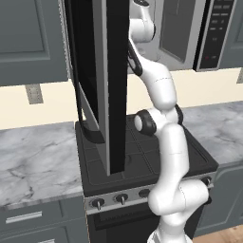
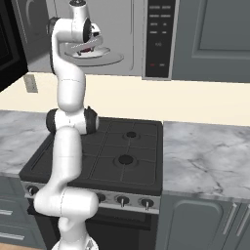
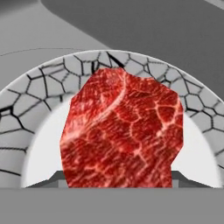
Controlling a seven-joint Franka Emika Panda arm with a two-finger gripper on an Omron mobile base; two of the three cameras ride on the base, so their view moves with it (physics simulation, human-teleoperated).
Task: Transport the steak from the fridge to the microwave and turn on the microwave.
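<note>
1. Gripper [image 2: 87,49] jaws are seen at upper left of the right base frame, reaching into the open microwave [image 2: 117,58]; they are pressed in on the steak [image 3: 121,131], which is pinched between them.
2. In the hand frame the steak is seen at the centre, above a plate [image 3: 26,131] with a cracked grey rim; whether the meat touches the plate cannot be told.
3. Raw meat of this lumpy shape is judged soft, light and somewhat slippery; a hold across its thick middle is judged the safest, as thin edges could fold or slip.
4. A slow release is advised, so that the meat is not dragged by the pads.
5. Room is judged tight inside the cavity: walls close in around the plate.
6. The microwave door [image 1: 111,85] stands open at centre left of the left base frame, above the stove [image 2: 122,156]; a straight pull-back past it is judged the clear way out.
7. The button panel [image 2: 158,39] is seen at top centre of the right base frame.
</note>
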